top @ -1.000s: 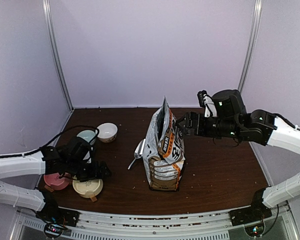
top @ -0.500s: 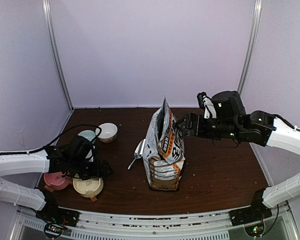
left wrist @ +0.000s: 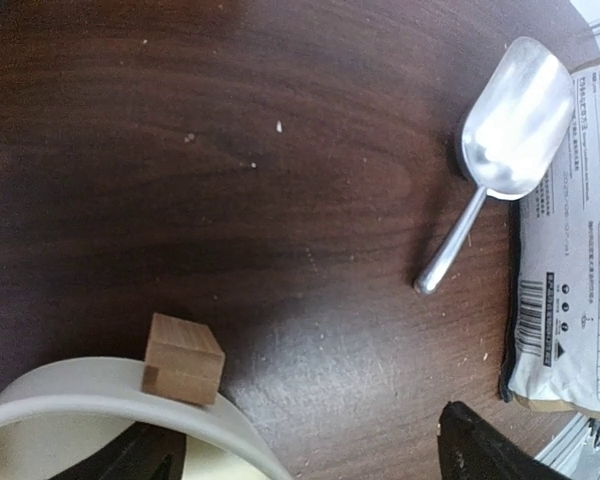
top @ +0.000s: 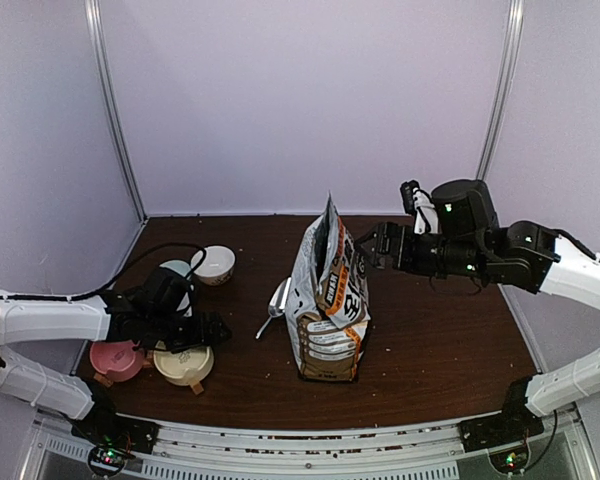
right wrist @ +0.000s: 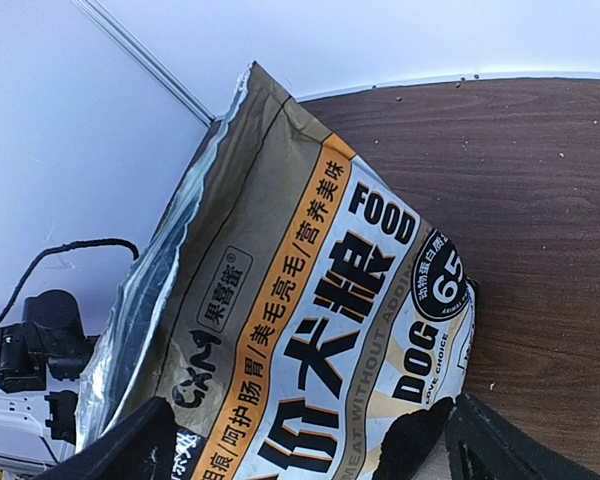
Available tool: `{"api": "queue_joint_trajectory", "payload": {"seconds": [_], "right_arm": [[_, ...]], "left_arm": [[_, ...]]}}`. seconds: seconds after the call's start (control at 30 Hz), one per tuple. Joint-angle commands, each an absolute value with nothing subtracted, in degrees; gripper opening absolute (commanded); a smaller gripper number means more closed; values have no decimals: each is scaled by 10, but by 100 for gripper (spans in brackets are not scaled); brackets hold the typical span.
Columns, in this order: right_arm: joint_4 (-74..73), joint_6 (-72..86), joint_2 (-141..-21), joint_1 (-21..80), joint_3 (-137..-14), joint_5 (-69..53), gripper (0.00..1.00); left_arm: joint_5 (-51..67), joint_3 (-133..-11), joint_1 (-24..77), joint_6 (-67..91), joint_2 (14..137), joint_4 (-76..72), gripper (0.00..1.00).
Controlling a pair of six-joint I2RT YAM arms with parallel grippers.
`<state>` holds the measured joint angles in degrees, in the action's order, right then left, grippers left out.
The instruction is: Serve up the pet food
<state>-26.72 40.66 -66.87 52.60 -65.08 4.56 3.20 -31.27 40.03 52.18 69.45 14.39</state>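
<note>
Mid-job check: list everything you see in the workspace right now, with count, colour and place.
food bag: one, orange, black and white, standing upright mid-table.
scoop: one, silver metal, lying empty just left of the food bag.
bowls: four, left side: white bowl at the back, green bowl beside it, pink bowl and cream bowl nearer the front.
pet food: no heap in view.
table: one, dark brown wood.
left pincer: one, black, open, over the cream bowl's rim.
right pincer: one, black, open, at the right of the food bag's top.

Shiny metal scoop (left wrist: 508,120), glossy foil bag (right wrist: 310,310)
</note>
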Motion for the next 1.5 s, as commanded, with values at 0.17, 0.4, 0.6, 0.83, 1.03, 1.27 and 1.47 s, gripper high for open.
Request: {"api": "queue_joint_trajectory", "payload": {"seconds": [0.17, 0.4, 0.6, 0.83, 1.03, 1.27, 1.47], "right_arm": [[-264, 412, -655, 522, -644, 62, 94], [-267, 418, -646, 521, -641, 67, 94], [-274, 419, -638, 521, -638, 74, 94], [-276, 422, -636, 522, -635, 81, 94], [-278, 424, -636, 521, -635, 86, 94], [-285, 424, -632, 520, -637, 93, 94], [-289, 425, -632, 520, -639, 96, 95]], "left_arm": [[28, -351, 349, 465, 759, 48, 91], [51, -396, 314, 420, 831, 12, 91], [49, -431, 301, 387, 880, 2, 90], [45, -458, 282, 360, 920, -23, 90], [54, -502, 266, 329, 955, -27, 90], [63, -545, 237, 301, 989, -25, 90], [80, -576, 217, 281, 1015, -26, 90]]}}
